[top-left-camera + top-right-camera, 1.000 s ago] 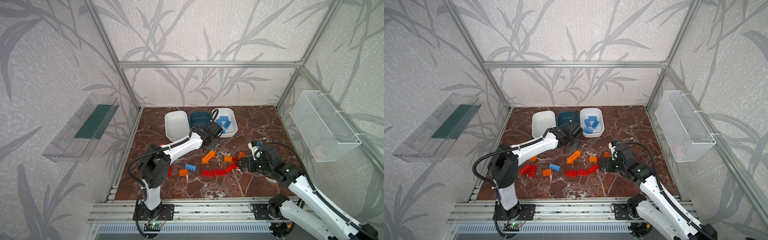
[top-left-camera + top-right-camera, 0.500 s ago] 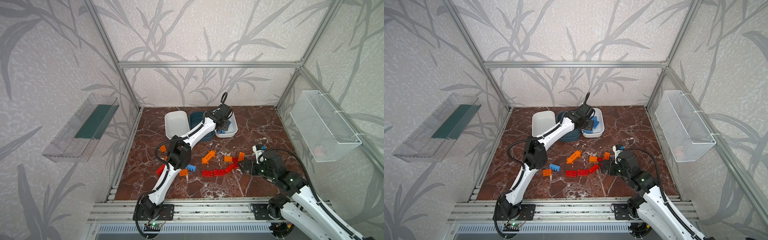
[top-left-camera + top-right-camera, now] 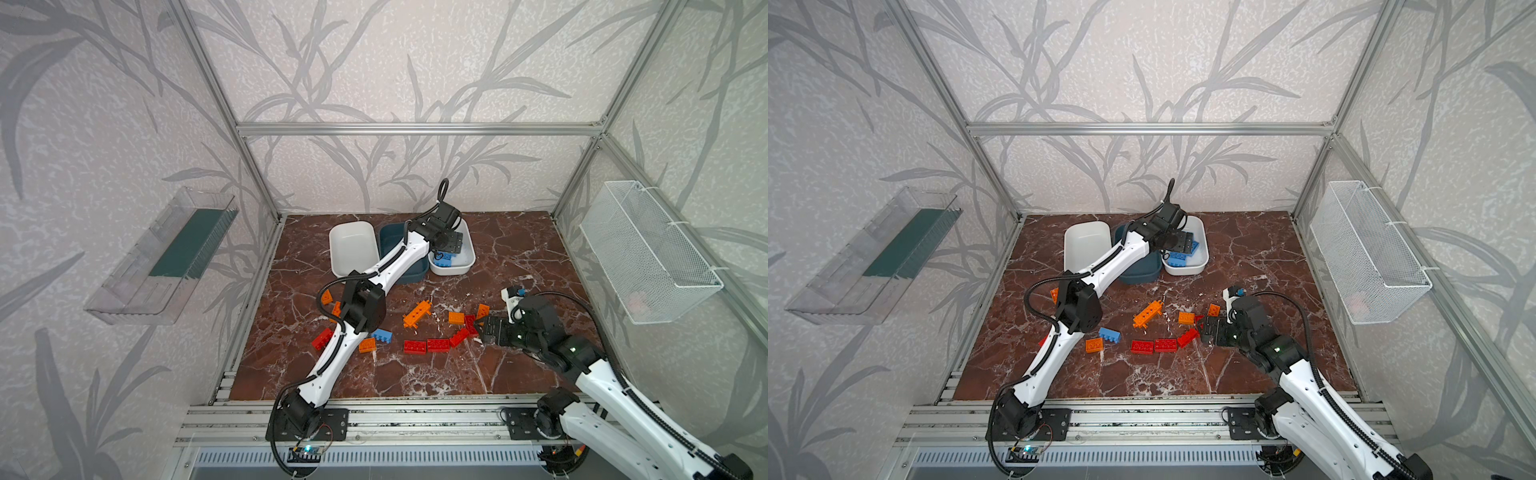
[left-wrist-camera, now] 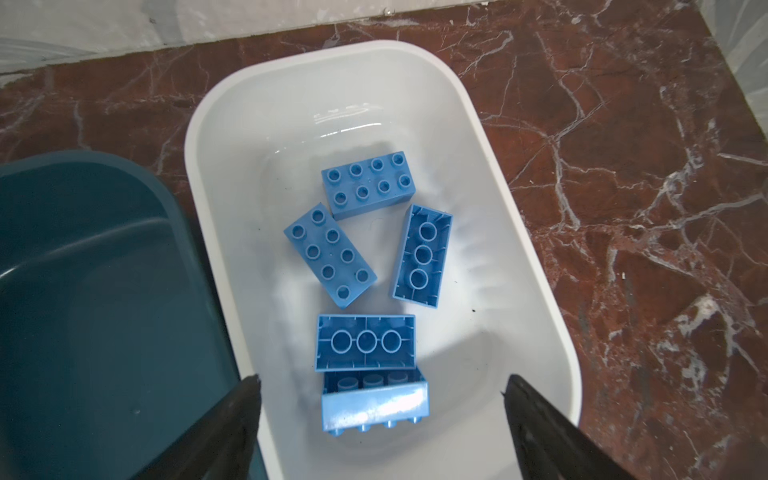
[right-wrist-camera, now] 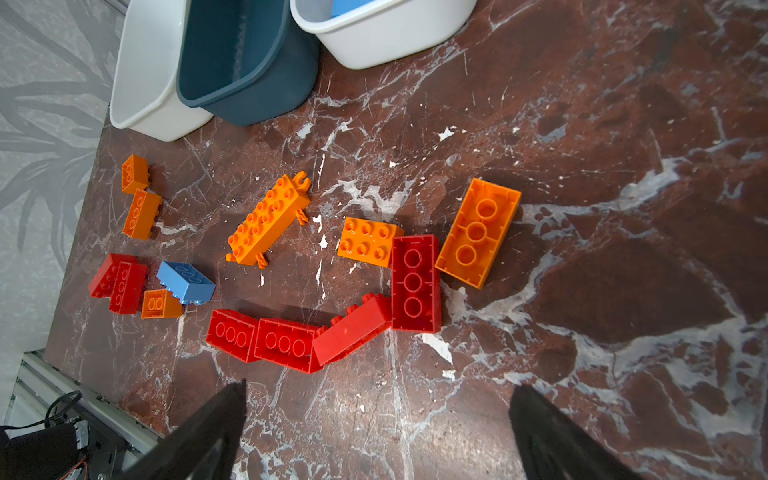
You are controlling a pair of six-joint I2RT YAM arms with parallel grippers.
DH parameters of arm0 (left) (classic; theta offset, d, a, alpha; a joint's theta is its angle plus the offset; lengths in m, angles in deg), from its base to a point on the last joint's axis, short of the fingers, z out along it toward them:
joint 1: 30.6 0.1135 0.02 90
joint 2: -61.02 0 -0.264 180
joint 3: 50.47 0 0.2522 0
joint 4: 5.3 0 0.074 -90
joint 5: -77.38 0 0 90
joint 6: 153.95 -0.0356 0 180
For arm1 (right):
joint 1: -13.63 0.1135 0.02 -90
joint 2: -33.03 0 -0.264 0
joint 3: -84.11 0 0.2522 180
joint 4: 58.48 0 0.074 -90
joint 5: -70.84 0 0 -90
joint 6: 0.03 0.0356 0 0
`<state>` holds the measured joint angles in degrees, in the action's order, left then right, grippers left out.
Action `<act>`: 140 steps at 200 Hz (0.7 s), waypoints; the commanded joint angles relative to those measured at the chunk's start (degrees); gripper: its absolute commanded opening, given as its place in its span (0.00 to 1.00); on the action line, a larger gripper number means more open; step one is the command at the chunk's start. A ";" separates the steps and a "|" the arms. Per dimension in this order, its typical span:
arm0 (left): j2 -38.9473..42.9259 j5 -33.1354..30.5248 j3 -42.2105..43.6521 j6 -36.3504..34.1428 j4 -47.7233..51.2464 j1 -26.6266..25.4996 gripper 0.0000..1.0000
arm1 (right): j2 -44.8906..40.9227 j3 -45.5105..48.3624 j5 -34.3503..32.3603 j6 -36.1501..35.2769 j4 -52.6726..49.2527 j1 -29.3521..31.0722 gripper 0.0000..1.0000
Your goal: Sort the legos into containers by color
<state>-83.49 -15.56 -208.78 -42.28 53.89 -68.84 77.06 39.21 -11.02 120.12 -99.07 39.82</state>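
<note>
Left gripper (image 4: 380, 378) open and empty above the white tub (image 4: 469, 124) holding five blue bricks (image 4: 330, 255). Right gripper (image 5: 378, 390) open near red bricks (image 5: 415, 282) on the marble floor (image 5: 623, 291). I judge the bricks light, rigid, slick: I pinch the long flat sides.

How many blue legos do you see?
6 blue legos: five in the white tub under the left pincer; one on the table by an orange brick. Others may be hidden.

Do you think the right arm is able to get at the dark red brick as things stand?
Probably yes: the open right gripper faces the dark red brick with bare table between, though orange bricks crowd both long sides.
</note>
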 commanded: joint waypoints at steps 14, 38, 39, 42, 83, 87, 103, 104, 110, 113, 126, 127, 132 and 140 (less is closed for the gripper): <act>21.01 -3.38 23.17 1.10 -2.71 -0.19 0.90 | 1.23 -2.70 2.93 -1.41 3.64 0.11 0.99; 37.11 -5.12 47.93 3.11 -10.94 -0.32 0.91 | 2.01 -4.19 3.57 -1.06 4.26 2.08 0.99; 37.72 -5.22 48.60 3.20 -11.13 -0.29 0.91 | 2.06 -4.28 3.51 -1.06 4.30 2.18 0.99; 39.38 -5.46 51.07 3.48 -11.42 -0.30 0.91 | 2.15 -4.51 3.51 -1.06 4.33 2.64 0.99; 57.80 -7.78 77.80 9.85 -10.68 -1.62 0.92 | 4.75 -7.39 -0.41 -0.98 3.79 8.95 0.99; 59.20 -7.90 79.96 10.51 -10.75 -1.93 0.92 | 5.02 -7.59 -0.64 -0.89 3.78 9.43 0.99; 63.40 -7.86 86.58 13.14 -10.79 -3.78 0.92 | 6.17 -8.09 -1.37 -0.16 4.41 11.57 0.99; 63.65 -7.86 86.91 13.35 -10.80 -3.91 0.92 | 6.25 -8.08 -1.42 -0.08 4.42 11.67 0.99; 64.66 -7.95 88.49 14.07 -11.01 -4.85 0.92 | 6.70 -8.28 -1.59 0.29 4.62 12.23 0.99; 65.15 -8.05 89.31 14.44 -11.09 -5.29 0.92 | 6.95 -8.29 -1.71 0.45 4.63 12.60 0.99; 66.41 -8.87 91.72 15.65 -11.25 -7.33 0.93 | 7.77 -8.64 -2.34 1.07 4.80 14.10 0.99; 66.48 -8.94 91.81 15.67 -11.33 -7.44 0.93 | 7.80 -8.66 -2.39 1.10 4.74 14.21 0.99; 66.66 -9.01 92.70 15.89 -11.42 -7.99 0.93 | 8.00 -8.91 -2.66 1.26 4.68 14.87 0.99; 66.81 -9.02 93.81 16.05 -11.85 -8.41 0.94 | 8.37 -9.27 -3.32 1.44 4.40 15.86 0.99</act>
<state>-19.01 -22.51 -117.46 -29.96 43.70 -75.35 84.64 32.57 -11.89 120.45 -95.18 53.22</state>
